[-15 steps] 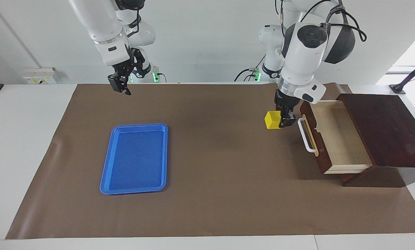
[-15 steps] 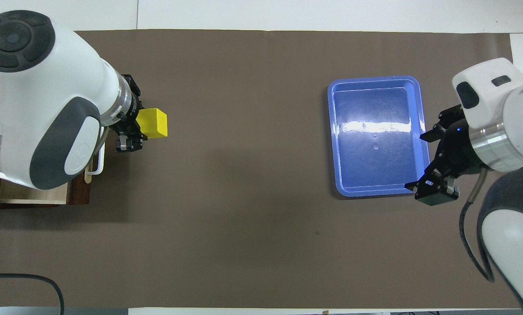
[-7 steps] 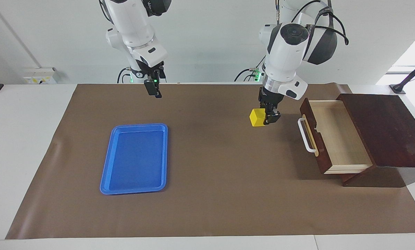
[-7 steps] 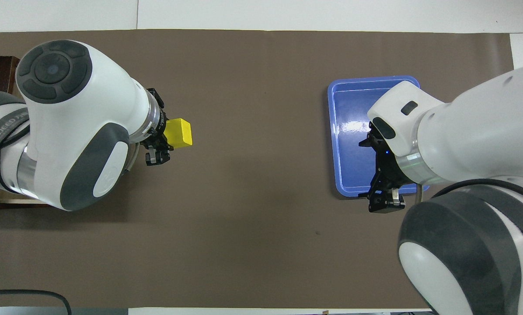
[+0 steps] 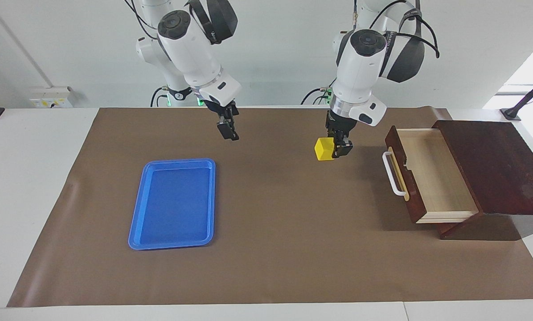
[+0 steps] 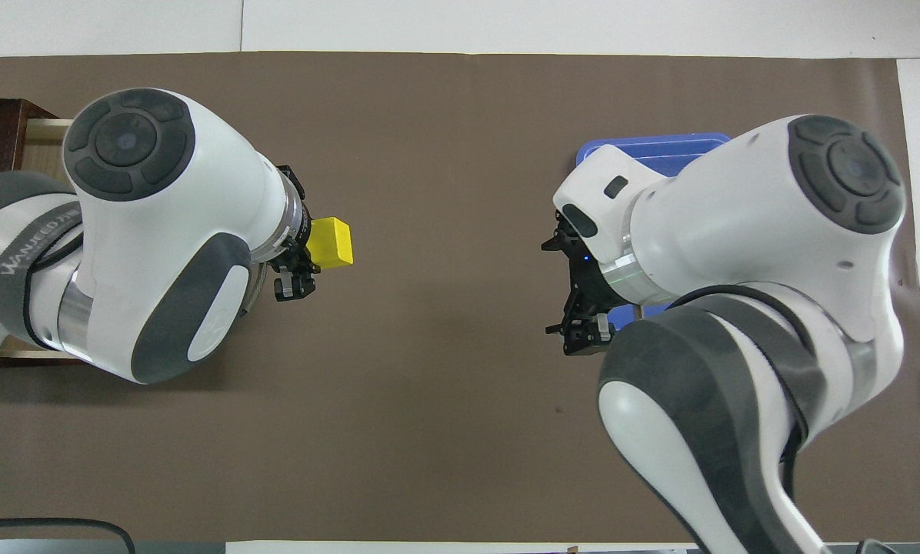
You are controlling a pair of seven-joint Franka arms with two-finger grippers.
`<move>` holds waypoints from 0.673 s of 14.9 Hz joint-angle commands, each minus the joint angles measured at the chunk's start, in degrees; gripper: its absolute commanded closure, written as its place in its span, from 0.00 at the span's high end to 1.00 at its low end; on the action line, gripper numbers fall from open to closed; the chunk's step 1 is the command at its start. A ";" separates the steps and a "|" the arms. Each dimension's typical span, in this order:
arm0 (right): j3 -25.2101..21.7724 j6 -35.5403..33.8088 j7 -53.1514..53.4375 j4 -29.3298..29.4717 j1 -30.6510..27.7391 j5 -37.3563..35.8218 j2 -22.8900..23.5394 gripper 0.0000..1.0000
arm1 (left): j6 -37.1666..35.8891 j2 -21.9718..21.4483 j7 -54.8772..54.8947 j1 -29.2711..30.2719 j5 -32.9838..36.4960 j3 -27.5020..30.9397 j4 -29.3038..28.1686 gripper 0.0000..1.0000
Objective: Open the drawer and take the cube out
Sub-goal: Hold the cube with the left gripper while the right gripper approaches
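The brown mat lies bare between the blue tray, which holds nothing, at the right arm's end and the drawer at the left arm's end. The right gripper hangs over the mat beside the tray, fingers apart. The left gripper is up over the mat just beside the pulled-out drawer, clamped on the cube, a small bright yellow block held by one side; the drawer's pale inside shows nothing in it.

Even, bright indoor lighting; both views sharp.
Soft shadows fall on the brown mat beneath the drawer.
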 commanded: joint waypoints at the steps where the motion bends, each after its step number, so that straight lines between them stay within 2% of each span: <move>1: -0.29 3.06 -1.31 1.55 3.87 1.24 1.93 1.00 | 2.33 0.26 -2.61 -1.91 -0.57 0.98 -1.02 0.00; 10: -0.20 13.87 1.42 2.87 11.27 2.65 6.69 1.00 | 2.25 0.35 -2.97 -3.49 -0.57 0.90 -1.38 0.00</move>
